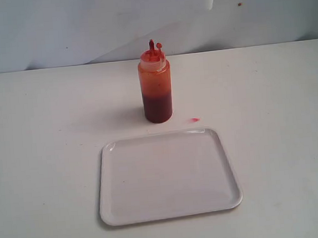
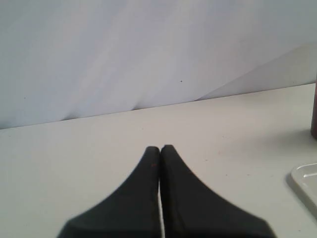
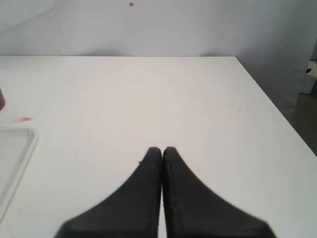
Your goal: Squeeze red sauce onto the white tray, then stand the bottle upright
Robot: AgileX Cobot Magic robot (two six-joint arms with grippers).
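Observation:
The bottle (image 1: 156,86) stands upright on the table behind the white tray (image 1: 166,175), with dark red sauce in its lower part and a red-smeared nozzle on its whitish cap. The tray lies flat and looks bare. Neither arm shows in the exterior view. My left gripper (image 2: 160,148) is shut with nothing in it, well above the table; a sliver of the bottle (image 2: 314,111) and a corner of the tray (image 2: 304,181) sit at that view's edge. My right gripper (image 3: 162,149) is also shut and holds nothing, with a tray corner (image 3: 15,153) off to one side.
A small red sauce spot (image 1: 194,119) lies on the table beside the bottle, seen also as the red spot (image 3: 23,119) in the right wrist view. Red specks (image 1: 239,3) mark the back wall. The table edge (image 3: 270,101) runs close by my right gripper.

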